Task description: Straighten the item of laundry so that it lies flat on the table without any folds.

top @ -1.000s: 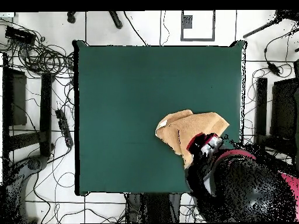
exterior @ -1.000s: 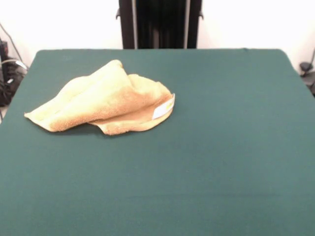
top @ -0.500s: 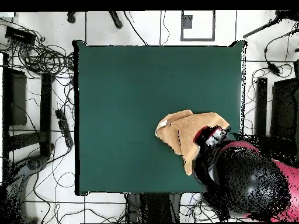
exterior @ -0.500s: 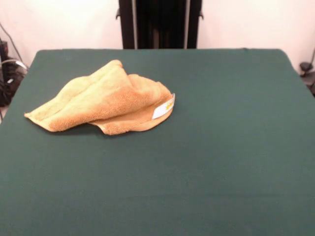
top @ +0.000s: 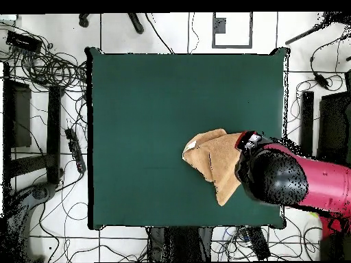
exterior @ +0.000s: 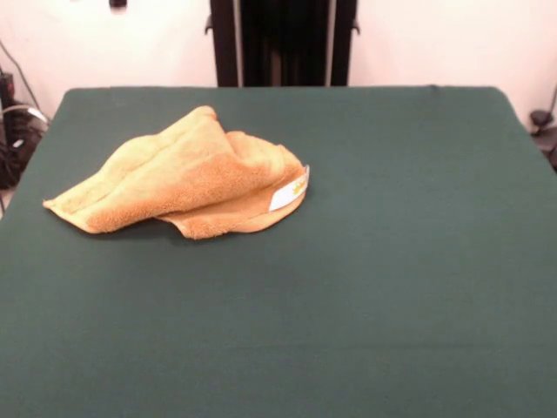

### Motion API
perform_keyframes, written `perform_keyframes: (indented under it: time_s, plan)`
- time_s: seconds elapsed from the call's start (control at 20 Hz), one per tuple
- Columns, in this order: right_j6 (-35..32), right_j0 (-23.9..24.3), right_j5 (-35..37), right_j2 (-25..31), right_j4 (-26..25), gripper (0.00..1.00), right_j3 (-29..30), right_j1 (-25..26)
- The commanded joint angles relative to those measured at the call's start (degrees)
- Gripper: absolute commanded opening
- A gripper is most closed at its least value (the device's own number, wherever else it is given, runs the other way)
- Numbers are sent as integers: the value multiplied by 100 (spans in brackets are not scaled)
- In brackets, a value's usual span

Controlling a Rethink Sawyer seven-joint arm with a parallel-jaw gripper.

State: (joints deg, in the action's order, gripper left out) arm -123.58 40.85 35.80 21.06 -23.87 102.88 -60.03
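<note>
Front view: The gripper (exterior: 117, 3) shows only as a small dark tip at the top edge of the frame, above the table's far-left region. Its opening cannot be determined from this tip, and it touches nothing. The orange-tan hand towel (exterior: 178, 176) lies well below the gripper tip and a little to its right, on the left half of the dark green table (exterior: 392, 261). The towel is folded over itself: a thick upper fold runs from a pointed corner at the left up to a raised ridge, and a lower layer projects beneath it at the right. A small white tag (exterior: 289, 193) lies on the towel's right edge, facing up. The towel rests on the felt top and is clear of all table edges.

Overhead view: The red and black arm (top: 301, 183) enters from the right edge and ends in a rounded black housing over the table's right side. The wrist end sits just above the housing, over the towel's (top: 212, 159) right portion, which it hides. Whether the gripper is spread or closed cannot be told here, nor whether it contacts the cloth. The visible towel extends left of the arm, folded, with the tag (top: 190, 144) at its far left corner.
</note>
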Motion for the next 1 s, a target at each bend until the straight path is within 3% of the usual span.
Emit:
perform_keyframes:
  time_s: [0.05, 0.6, 0.8, 1.0]
  plan:
    - [1474, 177, -409, 822, -513, 100, 57, 1175]
    - [1148, 364, -1014, 779, -1506, 100, -229, 2133]
    - [1571, 811, -529, 1217, -1238, 100, -232, 2360]
    - [1944, 1547, -40, 1938, -680, 100, -188, 2761]
